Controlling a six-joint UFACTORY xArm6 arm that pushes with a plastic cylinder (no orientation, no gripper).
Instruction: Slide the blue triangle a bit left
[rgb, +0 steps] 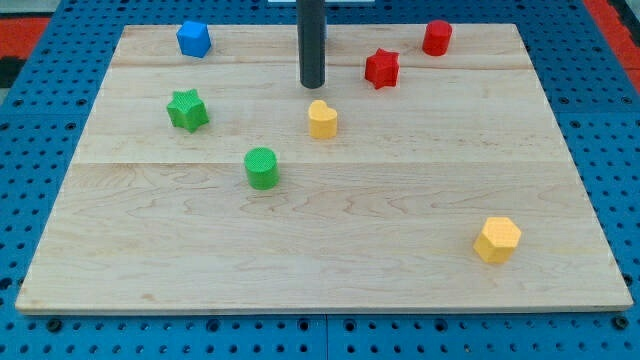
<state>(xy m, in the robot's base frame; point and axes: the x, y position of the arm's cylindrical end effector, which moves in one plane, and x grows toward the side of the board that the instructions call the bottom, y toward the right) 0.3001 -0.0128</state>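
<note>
Our tip (312, 86), a bare rod without fingers, stood just above the yellow heart (322, 119), open wood of the board (400, 250) to its left. We could not make out the blue triangle.

Yellow heart block (322, 119) stands just below my tip (312, 86).

The blue triangle (326, 32) is almost entirely hidden behind the rod (312, 45), near the board's top edge at the middle of the view. Only a thin blue sliver peeks out at the rod's right side, so its shape and pose can't be made out.
</note>
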